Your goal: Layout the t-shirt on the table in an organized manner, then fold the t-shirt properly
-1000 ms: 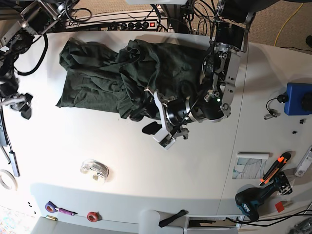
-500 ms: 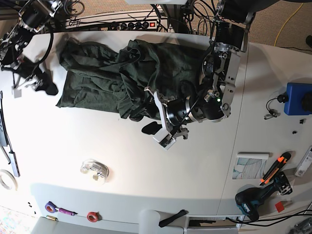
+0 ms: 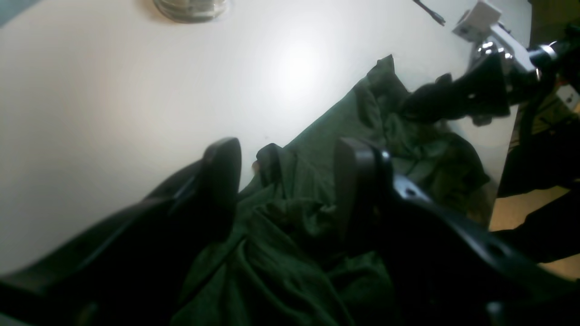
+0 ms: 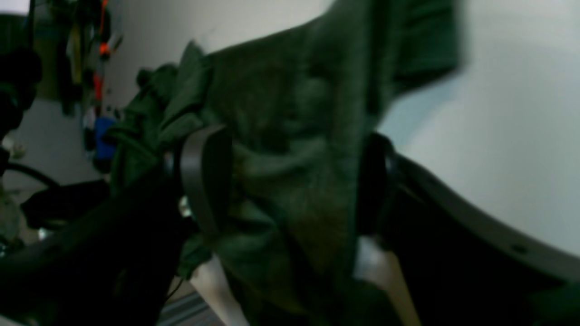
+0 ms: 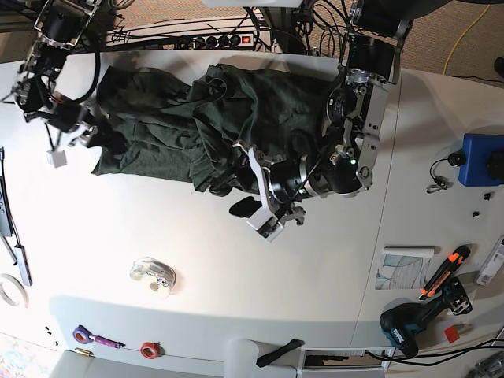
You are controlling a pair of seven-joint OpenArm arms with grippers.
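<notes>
You see the t-shirt (image 5: 197, 118) bunched across the upper middle of the table (image 5: 197, 260). Your left gripper (image 5: 256, 193) fingers are spread over its lower edge; your right gripper (image 5: 98, 134) fingers straddle its left edge, spread wide.

T-shirt (image 5: 197, 126) bunched across the table's (image 5: 236, 276) far half, several tools (image 5: 253, 211) at its near edge

You see the t-shirt (image 4: 290, 136) only blurred in the right wrist view, its near folds cut off.
</notes>
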